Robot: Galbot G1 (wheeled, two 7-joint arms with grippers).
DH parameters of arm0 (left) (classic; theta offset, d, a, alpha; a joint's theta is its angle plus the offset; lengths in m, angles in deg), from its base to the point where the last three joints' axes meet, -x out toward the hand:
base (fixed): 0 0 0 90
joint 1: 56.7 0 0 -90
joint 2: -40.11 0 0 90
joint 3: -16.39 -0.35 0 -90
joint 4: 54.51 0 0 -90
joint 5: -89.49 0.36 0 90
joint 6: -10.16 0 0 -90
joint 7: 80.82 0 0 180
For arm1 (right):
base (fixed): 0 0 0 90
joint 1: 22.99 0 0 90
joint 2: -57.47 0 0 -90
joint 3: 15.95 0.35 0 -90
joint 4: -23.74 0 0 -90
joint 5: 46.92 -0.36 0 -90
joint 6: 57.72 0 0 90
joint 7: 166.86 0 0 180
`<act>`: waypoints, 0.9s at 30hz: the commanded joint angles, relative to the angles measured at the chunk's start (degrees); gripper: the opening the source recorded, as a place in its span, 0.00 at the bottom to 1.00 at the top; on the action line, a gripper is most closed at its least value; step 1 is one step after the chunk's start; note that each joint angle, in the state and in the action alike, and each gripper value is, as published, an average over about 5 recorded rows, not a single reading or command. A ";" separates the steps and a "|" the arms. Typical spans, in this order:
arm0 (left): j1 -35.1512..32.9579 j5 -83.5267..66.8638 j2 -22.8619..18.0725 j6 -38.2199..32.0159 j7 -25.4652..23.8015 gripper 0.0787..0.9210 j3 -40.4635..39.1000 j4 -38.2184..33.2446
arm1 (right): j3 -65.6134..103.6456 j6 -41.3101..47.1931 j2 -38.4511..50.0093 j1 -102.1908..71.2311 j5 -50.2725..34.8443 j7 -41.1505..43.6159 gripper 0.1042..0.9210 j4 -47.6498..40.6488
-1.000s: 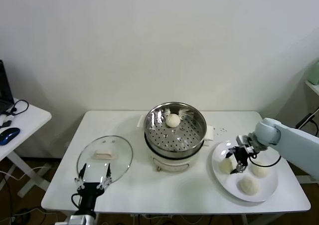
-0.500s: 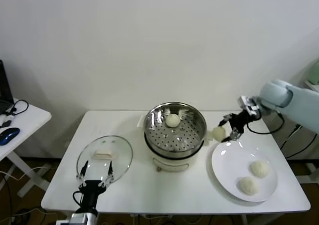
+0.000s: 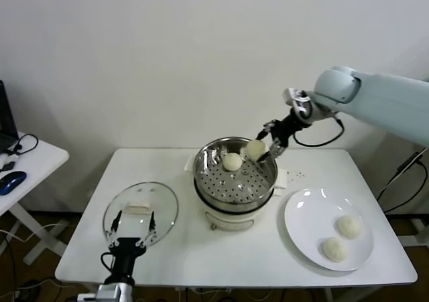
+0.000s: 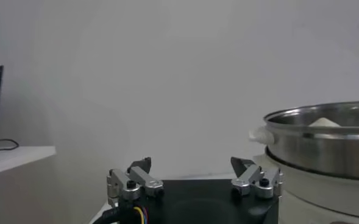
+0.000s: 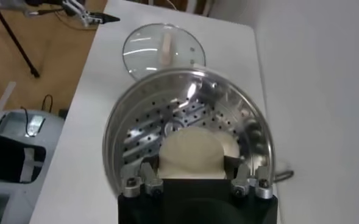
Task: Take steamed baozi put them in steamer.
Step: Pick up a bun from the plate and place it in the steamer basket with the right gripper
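My right gripper point(image 3: 263, 145) is shut on a cream-white steamed baozi point(image 3: 255, 149) and holds it above the far right part of the shiny steel steamer point(image 3: 231, 198). In the right wrist view that baozi point(image 5: 191, 152) fills the space between the fingers, with the steamer's perforated bottom point(image 5: 149, 137) below it. One baozi point(image 3: 232, 161) lies inside the steamer at the back. Two more baozi point(image 3: 348, 225) point(image 3: 334, 249) rest on the white plate point(image 3: 308, 215) at the right. My left gripper point(image 3: 134, 221) stands open and idle near the table's front left edge.
A flat glass lid point(image 3: 141, 208) lies on the table left of the steamer, just beyond my left gripper. The steamer sits on a white cooker base point(image 3: 231, 218). A side table point(image 3: 33, 161) with a blue mouse stands at the far left.
My right gripper lifted one baozi off the plate and carried it up and to the left, to above the steamer. The plate now holds two. The left arm moved only slightly.
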 commanded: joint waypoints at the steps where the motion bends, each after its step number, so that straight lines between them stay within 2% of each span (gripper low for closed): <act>1: -1.43 -0.14 0.60 -0.35 0.03 0.88 0.65 -0.87 | 0.05 1.57 -10.04 -5.24 -3.22 -3.22 0.71 -3.53; 15: -4.13 -0.84 0.88 -1.95 0.23 0.88 1.18 -0.04 | 1.93 0.94 -17.42 -14.22 3.30 -2.74 0.71 -12.99; 27: -4.63 -0.93 0.84 -2.08 0.32 0.88 1.56 -0.18 | 2.23 0.22 -18.62 -16.17 6.10 -1.74 0.71 -15.80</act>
